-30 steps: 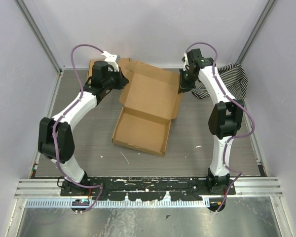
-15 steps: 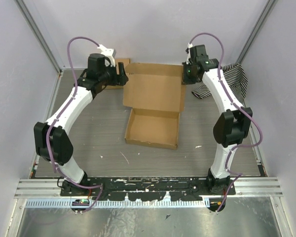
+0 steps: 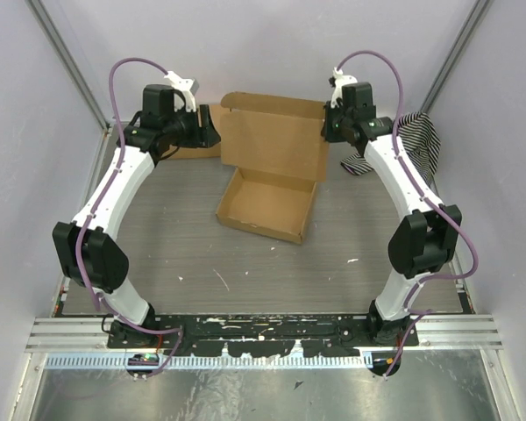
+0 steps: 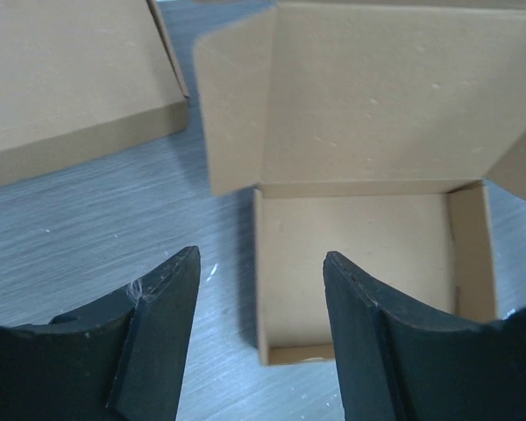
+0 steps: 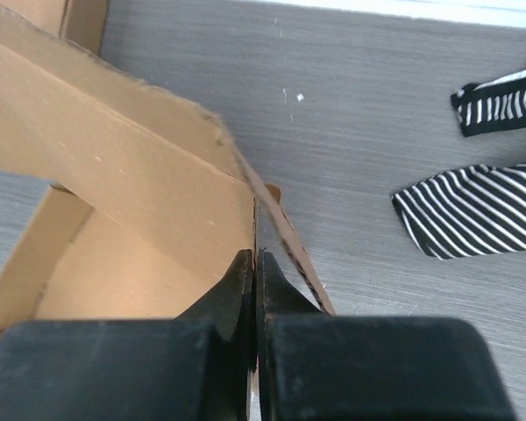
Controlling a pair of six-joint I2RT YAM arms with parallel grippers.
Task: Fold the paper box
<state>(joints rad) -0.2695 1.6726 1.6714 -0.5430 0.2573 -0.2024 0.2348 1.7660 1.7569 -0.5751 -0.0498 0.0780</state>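
Right gripper [image 5: 255,260]: clamped hard, and here's the grip, both black fingers pressed together on the thin edge of the right lid flap of the paper box [image 3: 276,153], with only cardboard between them.
Left gripper [image 4: 261,260]: spread wide and holding nothing. It hovers just off the lid's left edge, its camera looking down into the tray.
Paper box: sits mid-table toward the back. The lid is raised at the far side, and the shallow tray lies open toward the arms with its walls up.
Lid flaps: the left one juts forward, free. The right one is the pinched one.
Table [image 3: 175,241]: grey wood-grain, and the tray rests flat on it.
Smaller box [image 4: 70,79]: far left on the table, behind the left gripper and apart from the paper box.
Striped cloth [image 5: 473,215]: black-and-white, crumpled far right beyond the right arm, not touching the box.
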